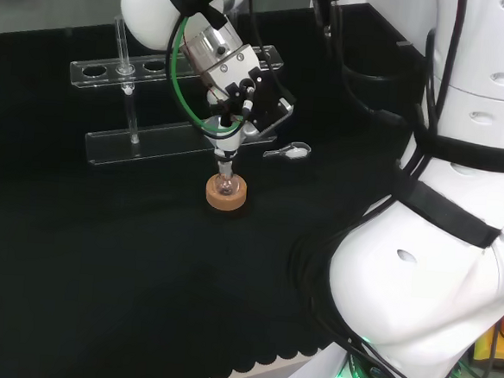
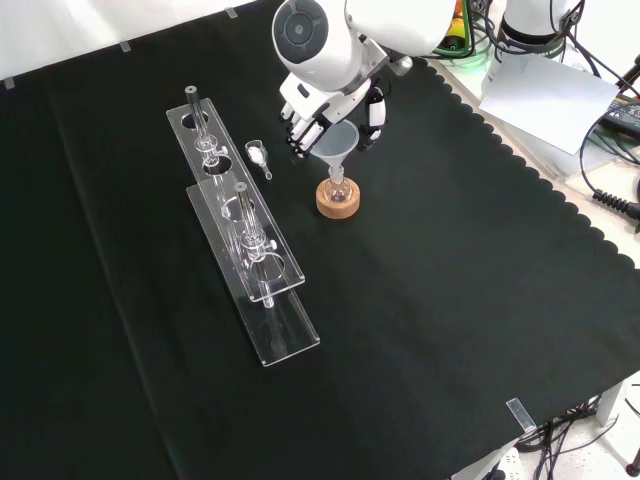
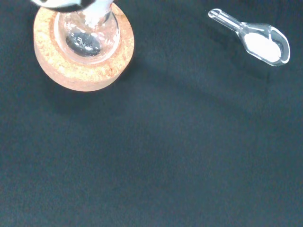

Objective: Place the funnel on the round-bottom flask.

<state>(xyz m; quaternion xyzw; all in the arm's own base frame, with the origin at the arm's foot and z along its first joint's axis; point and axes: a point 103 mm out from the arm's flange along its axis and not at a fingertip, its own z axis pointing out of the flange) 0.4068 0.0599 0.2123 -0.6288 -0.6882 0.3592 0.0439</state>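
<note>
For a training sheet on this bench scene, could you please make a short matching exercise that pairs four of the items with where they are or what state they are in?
Things:
1. funnel
2. round-bottom flask
3. scoop
4. hand

Places or states:
A. lies on the cloth, holding white powder
B. sits in the cork ring
C. stem pointing down at the flask's neck
D. fingers open on either side of the funnel

Pairs: 1-C, 2-B, 3-A, 4-D

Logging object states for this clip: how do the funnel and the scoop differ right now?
The funnel stands upright over the flask on its cork ring, with the hand at it; the scoop lies flat on the cloth, untouched. The funnel looks empty; the scoop holds white powder. Both are clear.
</note>
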